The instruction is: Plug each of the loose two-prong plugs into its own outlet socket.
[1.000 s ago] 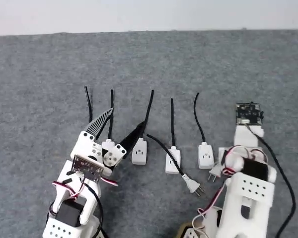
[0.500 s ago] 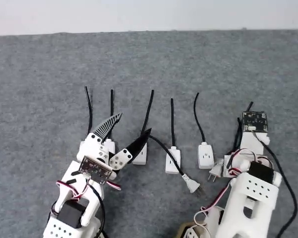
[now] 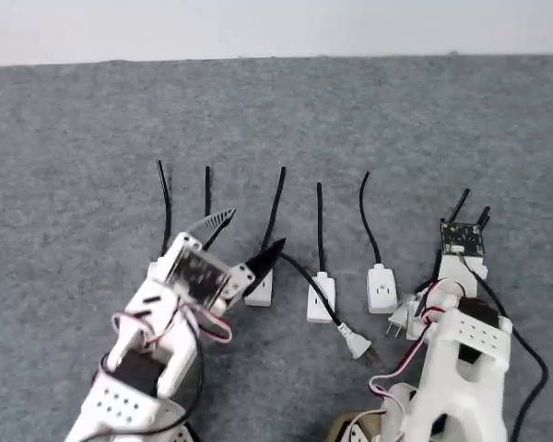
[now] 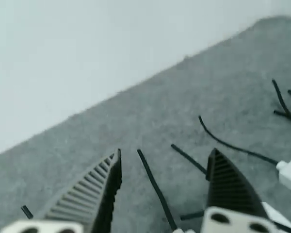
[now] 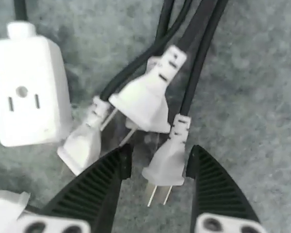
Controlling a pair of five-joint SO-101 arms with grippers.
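Grey carpeted bench point(image 3: 442, 120), pale wall behind. In the high view we count three white outlet sockets in a row, each on a short black lead.

- First socket point(image 3: 259, 289): partly under the dark finger of the left claw.
- Second socket point(image 3: 320, 302): in the middle.
- Third socket point(image 3: 381, 287): nearest the right arm point(image 3: 461, 359).
- Loose plug point(image 3: 358, 343): lies on the bench on the near side of the row, between the second and third sockets. Its cord runs past the second socket toward the left claw.
- Left claw point(image 3: 241, 241): released, fingers spread wide over the leads beside the first socket. Its wrist view shows a black lead point(image 4: 155, 189) running between the fingers.
- Right claw point(image 5: 160, 150): released, fingers astride a white two-prong plug point(image 5: 166, 165). We cannot tell whether either finger touches it.
- Broad plug point(image 5: 143, 99) and slim plug point(image 5: 85, 141): they lie just beside that one, close together, next to the third socket point(image 5: 29, 104).
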